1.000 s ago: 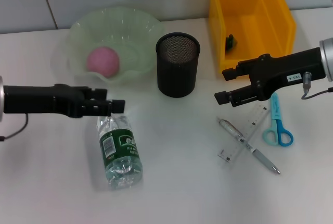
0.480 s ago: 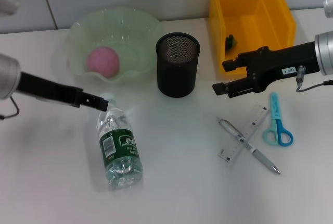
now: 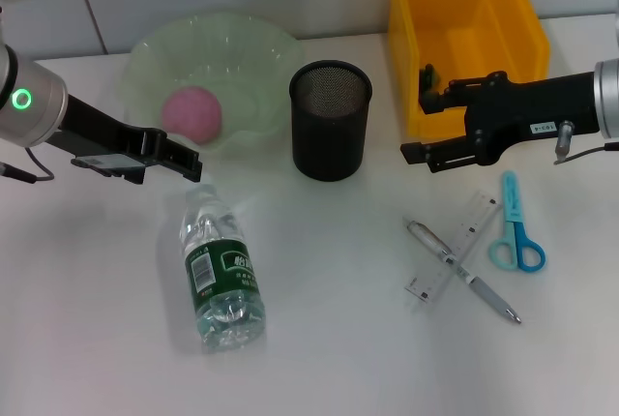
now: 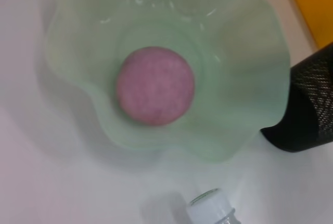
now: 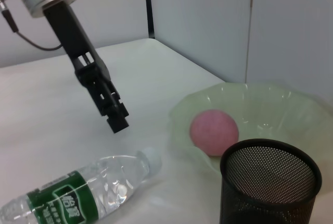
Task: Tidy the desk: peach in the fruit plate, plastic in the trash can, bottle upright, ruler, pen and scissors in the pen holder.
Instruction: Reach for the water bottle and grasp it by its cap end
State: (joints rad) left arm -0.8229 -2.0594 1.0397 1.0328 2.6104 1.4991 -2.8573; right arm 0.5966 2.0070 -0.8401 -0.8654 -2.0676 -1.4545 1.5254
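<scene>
Head view: left claw (image 3: 190,165), which 1 s ago lay level over the cap of the bottle (image 3: 221,271), has since moved down and drawn back toward the fruit plate (image 3: 145,58); it now hangs above the desk (image 3: 329,358) just past the bottle cap, tilted downward, touching nothing, its fingers reading as pressed together with nothing between them. The bottle lies on its side, cap toward the plate, so the uprighting step is not done and the grasp appears to have been given up or reset. Right claw (image 3: 421,150) has shifted slightly toward the yellow trash can (image 3: 527,39), hovering beside its near wall, jaws spread, empty. Peach (image 3: 191,113) sits in the fruit plate: that item is complete. A small dark object rests inside the trash can, identity unclear. Pen holder (image 3: 331,121) stands upright between plate and can; contents not discernible. Pen (image 3: 462,273) lies crossed over ruler (image 3: 455,259); scissors (image 3: 515,227) just beside them: 3 items outstanding. Left wrist view: peach (image 4: 155,85) centred in plate (image 4: 250,67), bottle cap (image 4: 209,211) at frame edge, own fingers not shown. Right wrist view: left claw (image 5: 118,122) poised above and clear of the bottle (image 5: 78,195) neck, angled steeply down.
</scene>
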